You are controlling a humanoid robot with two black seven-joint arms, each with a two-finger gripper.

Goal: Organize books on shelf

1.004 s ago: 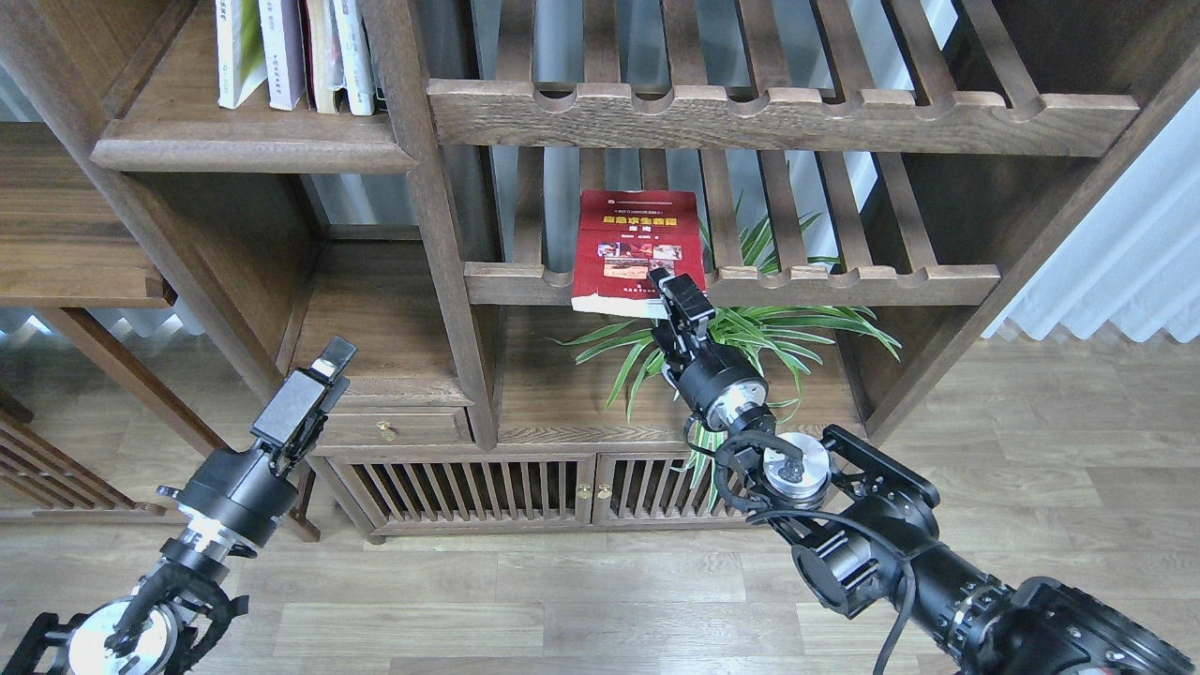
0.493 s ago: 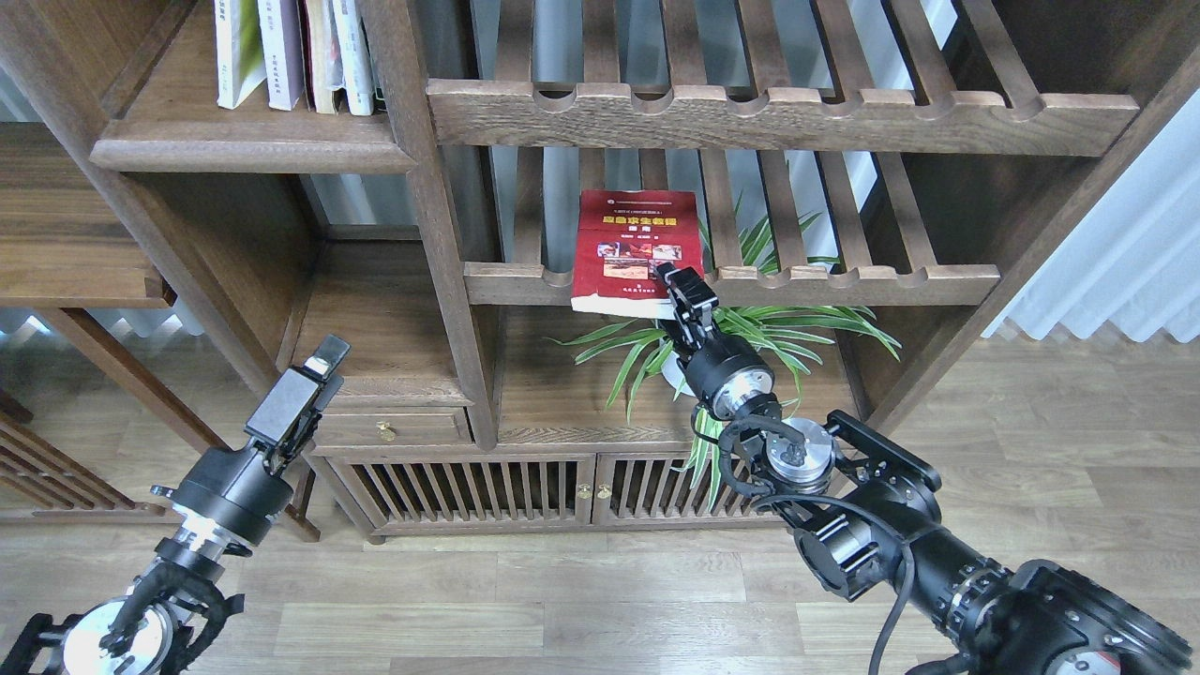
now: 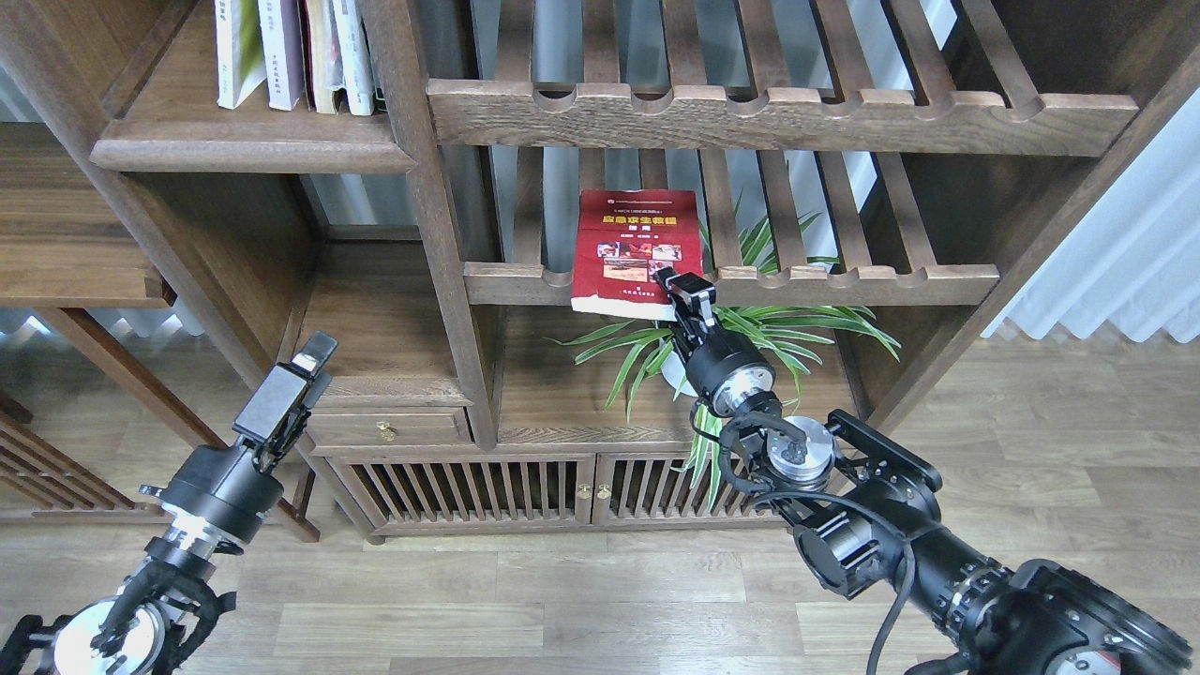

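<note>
Since the earlier frames, both arms are shifting slightly: the right claw [image 3: 677, 287] is easing closer to the near right corner of the dark red book [image 3: 637, 246], while the left claw [image 3: 292, 386] is drifting to the left, away from the bookcase. Largest in view, the tall dark-brown bookcase [image 3: 431, 225] is filling the upper part of the scene, with a solid flat shelf [image 3: 248, 150] at upper left and two slatted racks [image 3: 778, 117] to its right. On that solid shelf, a row of upright books [image 3: 295, 52] is standing, a yellow-green one at the left end and pale ones beside it. The dark red book is lying flat on the lower slatted rack, its near edge overhanging the front rail. Below it, a green leafy plant [image 3: 750, 328] is spreading behind the right arm. The right claw is sitting at the red book's near right corner; whether it is clenched on the book cannot be told. The left claw is hanging in free air, holding nothing; its fingers cannot be told apart.
</note>
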